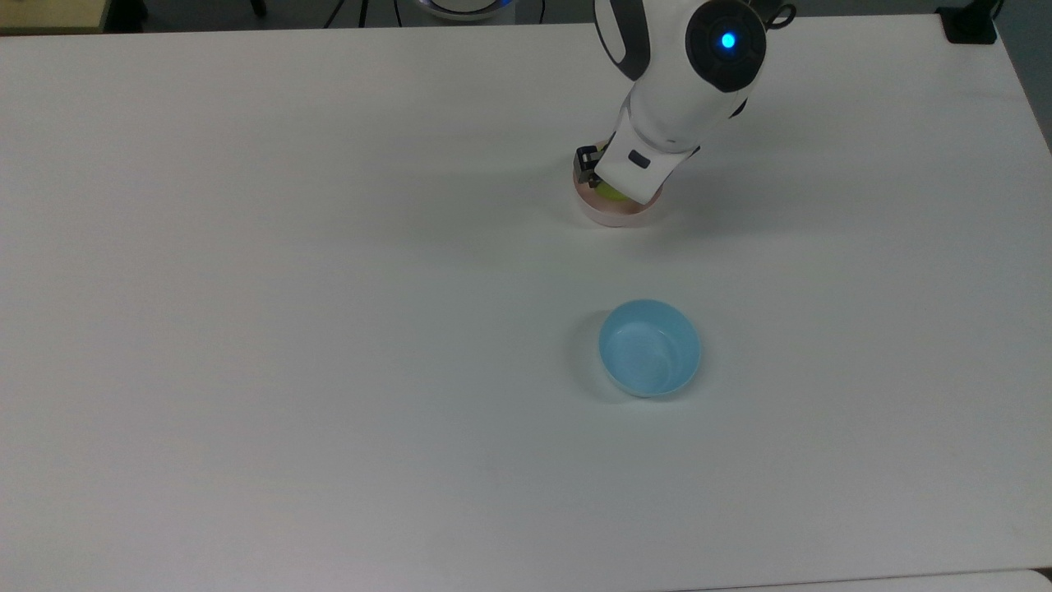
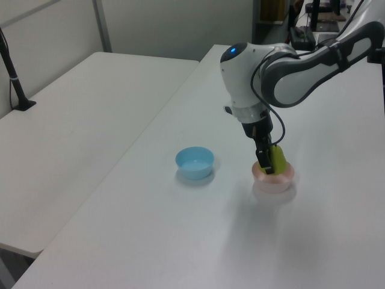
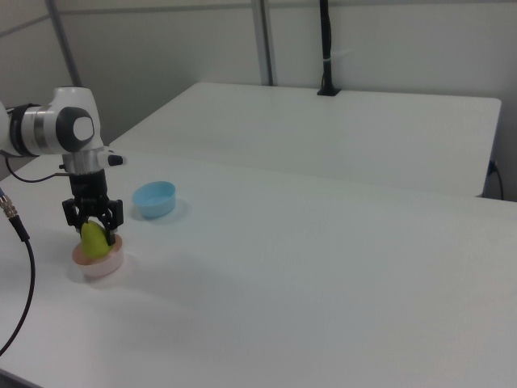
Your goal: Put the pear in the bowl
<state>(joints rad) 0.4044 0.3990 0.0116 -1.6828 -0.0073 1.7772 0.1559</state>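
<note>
The yellow-green pear (image 3: pixel 94 240) sits low in the pale pink bowl (image 3: pixel 100 264), its lower part inside the rim. My gripper (image 3: pixel 94 231) points down at a slight tilt over the bowl and is shut on the pear. In the left view the pear (image 2: pixel 277 159) leans against the dark fingers above the bowl (image 2: pixel 274 180). From the top view the white hand covers most of the bowl (image 1: pixel 618 217), and a sliver of pear (image 1: pixel 610 192) shows beneath it.
A light blue bowl (image 1: pixel 649 347) stands empty on the white table (image 1: pixel 329 329), nearer the top view's bottom than the pink one. A second table (image 2: pixel 78 120) adjoins, with a black post (image 2: pixel 12 66) clamped to it. A cable (image 3: pixel 20 242) hangs by the arm.
</note>
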